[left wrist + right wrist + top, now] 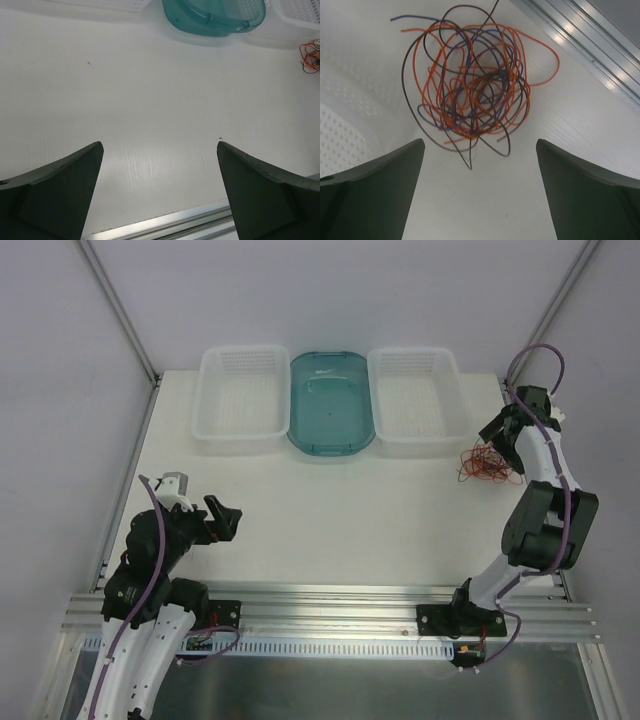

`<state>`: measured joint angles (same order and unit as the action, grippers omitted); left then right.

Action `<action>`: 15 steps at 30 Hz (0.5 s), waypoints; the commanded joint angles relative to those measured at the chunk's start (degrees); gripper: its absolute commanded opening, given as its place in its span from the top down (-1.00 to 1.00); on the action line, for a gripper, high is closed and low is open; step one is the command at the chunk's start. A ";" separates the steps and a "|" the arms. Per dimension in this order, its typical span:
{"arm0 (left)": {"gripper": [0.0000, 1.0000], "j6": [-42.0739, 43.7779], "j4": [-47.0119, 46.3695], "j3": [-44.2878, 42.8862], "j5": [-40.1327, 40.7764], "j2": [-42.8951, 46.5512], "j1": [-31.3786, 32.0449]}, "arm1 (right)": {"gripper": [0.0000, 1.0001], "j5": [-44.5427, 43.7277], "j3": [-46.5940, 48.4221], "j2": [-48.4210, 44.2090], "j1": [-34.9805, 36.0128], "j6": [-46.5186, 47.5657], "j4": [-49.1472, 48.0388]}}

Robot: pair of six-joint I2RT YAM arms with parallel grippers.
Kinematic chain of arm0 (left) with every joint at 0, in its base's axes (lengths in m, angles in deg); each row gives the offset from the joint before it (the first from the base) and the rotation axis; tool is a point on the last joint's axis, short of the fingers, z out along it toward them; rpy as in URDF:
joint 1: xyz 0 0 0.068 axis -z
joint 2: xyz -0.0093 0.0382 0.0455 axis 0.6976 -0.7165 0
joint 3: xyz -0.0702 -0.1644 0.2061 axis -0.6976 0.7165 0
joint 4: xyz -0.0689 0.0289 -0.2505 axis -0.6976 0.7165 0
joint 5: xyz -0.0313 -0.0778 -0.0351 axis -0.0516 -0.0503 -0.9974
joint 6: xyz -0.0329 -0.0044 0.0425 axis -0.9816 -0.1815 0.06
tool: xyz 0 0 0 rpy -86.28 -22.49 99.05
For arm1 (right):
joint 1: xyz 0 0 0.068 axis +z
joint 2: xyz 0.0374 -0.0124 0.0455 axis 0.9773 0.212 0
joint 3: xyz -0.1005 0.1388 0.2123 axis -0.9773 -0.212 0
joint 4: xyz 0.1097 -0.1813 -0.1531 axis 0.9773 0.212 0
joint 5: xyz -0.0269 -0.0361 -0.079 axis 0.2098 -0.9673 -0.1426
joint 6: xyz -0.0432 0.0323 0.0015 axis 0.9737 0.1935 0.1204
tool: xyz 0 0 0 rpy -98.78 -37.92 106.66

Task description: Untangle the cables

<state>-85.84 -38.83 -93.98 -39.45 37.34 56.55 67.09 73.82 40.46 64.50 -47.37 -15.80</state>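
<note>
Found cables [470, 85] tangled in one clump at far right of table [330, 510], just beside right white basket [420, 448]; logged right gripper [480, 145] near clump, jaws apart and empty, left gripper [160, 145] likewise spread, empty, at near left

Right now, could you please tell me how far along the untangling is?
Done: nothing visible; the cables are one knotted bundle beside the right basket. In hand: the right tool, open, faces the bundle without touching it; the left tool sits open, far off. Left: separating every wire.
</note>
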 commanded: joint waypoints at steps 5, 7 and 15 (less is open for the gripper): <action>-0.98 -0.95 -2.02 0.27 -0.66 -0.70 -0.28 | -0.99 4.14 5.89 13.50 -3.44 -7.48 -3.32; -0.98 -0.87 -2.02 0.35 -0.39 -0.79 -0.28 | -0.99 5.63 5.45 15.35 -3.71 -7.31 -4.63; -0.98 -0.96 -2.11 0.44 -0.48 -0.44 -0.28 | -0.03 8.98 -1.75 13.36 -3.71 -5.82 -6.21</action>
<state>-85.86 -38.83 -93.92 -39.42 37.14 56.53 73.74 75.00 58.25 60.90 -52.62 -20.89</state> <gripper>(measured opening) 0.992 0.607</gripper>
